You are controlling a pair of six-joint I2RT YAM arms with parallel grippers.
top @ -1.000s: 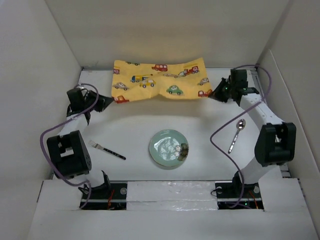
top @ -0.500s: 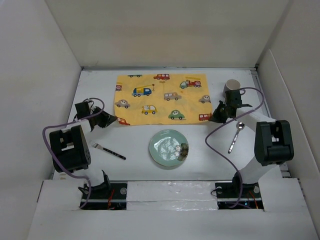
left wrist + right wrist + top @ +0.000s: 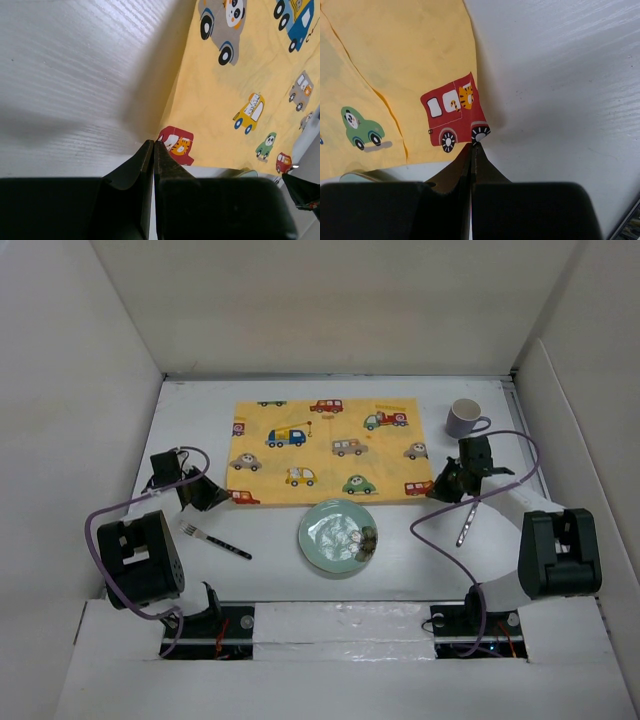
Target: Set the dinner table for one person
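While both arms reached over the dinner table [image 3: 270, 570], the large flat white matte tabletop that filled the floor of the walled enclosure and carried everything else, each one gripped a near corner of the yellow cloth placemat printed with cartoon cars [image 3: 325, 445]. The left gripper [image 3: 215, 497] had its fingers pinched tight on the near-left corner, and the right gripper [image 3: 438, 490] was closed the same way on the near-right corner. Both wrist views showed the fingertips pressed together on a red car at the cloth's edge. The main risk, as I judged it, lay at the near edge. The round pale green plate [image 3: 305, 535] sat right against that edge, and whether the two touched or overlapped could not be told. Any further pull toward the arm bases would ride the cloth up over the rim or push the plate. Uneven release could leave a corner folded or a crease standing. The right gripper also hung just beside the silver spoon [image 3: 468, 522] and could nudge it. The dark-handled fork [image 3: 215, 540] lay near the left gripper, and the greyish-purple mug [image 3: 463, 418] stood beyond the far-right corner. The table's long axis appeared to run left to right across the two arms, and the placemat lay lengthwise along it.
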